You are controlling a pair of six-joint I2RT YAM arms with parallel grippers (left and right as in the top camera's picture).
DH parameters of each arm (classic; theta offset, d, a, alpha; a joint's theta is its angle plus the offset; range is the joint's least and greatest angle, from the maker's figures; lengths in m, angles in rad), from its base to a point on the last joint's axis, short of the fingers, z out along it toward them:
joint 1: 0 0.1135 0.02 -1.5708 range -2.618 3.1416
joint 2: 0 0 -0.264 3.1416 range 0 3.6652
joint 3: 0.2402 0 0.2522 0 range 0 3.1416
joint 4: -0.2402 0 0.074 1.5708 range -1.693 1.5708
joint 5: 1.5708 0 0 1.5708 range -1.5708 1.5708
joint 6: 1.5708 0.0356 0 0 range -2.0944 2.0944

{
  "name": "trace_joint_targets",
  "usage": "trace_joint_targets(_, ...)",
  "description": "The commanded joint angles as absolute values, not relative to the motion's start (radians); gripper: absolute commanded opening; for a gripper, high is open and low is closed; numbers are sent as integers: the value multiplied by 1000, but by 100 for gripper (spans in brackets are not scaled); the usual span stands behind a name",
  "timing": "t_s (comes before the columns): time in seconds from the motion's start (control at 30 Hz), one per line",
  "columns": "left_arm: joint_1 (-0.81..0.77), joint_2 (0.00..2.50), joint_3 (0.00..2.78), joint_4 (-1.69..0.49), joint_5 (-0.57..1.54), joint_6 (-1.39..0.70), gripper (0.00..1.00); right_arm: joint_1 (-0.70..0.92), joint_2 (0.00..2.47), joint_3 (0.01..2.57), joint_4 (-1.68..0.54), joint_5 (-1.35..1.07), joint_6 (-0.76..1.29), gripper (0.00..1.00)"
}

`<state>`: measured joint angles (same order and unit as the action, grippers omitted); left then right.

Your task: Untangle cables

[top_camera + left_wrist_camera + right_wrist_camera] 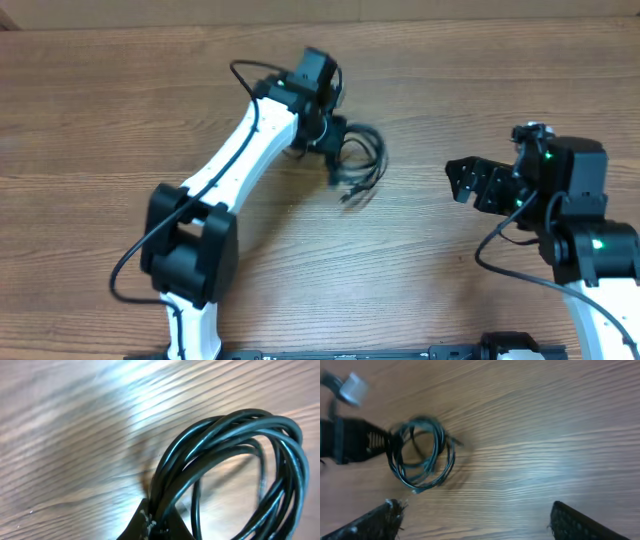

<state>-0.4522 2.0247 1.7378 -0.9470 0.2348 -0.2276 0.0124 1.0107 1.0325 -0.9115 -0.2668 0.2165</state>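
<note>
The cables (362, 163) are a small coiled bundle of thin black cords at the table's middle, plug ends pointing down-left. My left gripper (335, 140) is shut on the bundle's left edge. In the left wrist view the coils (235, 440) rise from between the closed fingertips (159, 522). My right gripper (462, 181) is open and empty, well to the right of the bundle. In the right wrist view the bundle (422, 455) lies far ahead at upper left, and the wide-apart fingers (477, 520) frame bare wood.
The brown wooden table (120, 110) fills the view. The left arm's white links (235, 160) reach up from the front edge. The right arm's base (590, 250) stands at the right.
</note>
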Motion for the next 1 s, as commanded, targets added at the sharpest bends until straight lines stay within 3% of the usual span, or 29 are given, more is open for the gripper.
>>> trace_joint_targets(0.0,-459,1934,1794,-959,377,-209,4,51,1057,1061,-880,-328,214,91)
trace_joint_targets(0.23,-471,1900,1794,-999,395,-209,4,154,1180,1061,-742,-328,265,85)
trace_joint_targets(0.43,-498,1900,1794,-1019,393,-209,4,223,1262,1061,-627,-323,266,73)
trace_joint_targets(0.63,-507,1895,1795,-1025,393,-209,4,267,1349,1061,-616,-176,297,48)
trace_joint_targets(0.87,-507,1889,1795,-1032,381,-203,4,266,1369,1062,-611,-175,314,4)
trace_joint_targets(0.97,-507,1889,1795,-1053,329,-202,4,266,1367,1062,-622,-114,315,4)
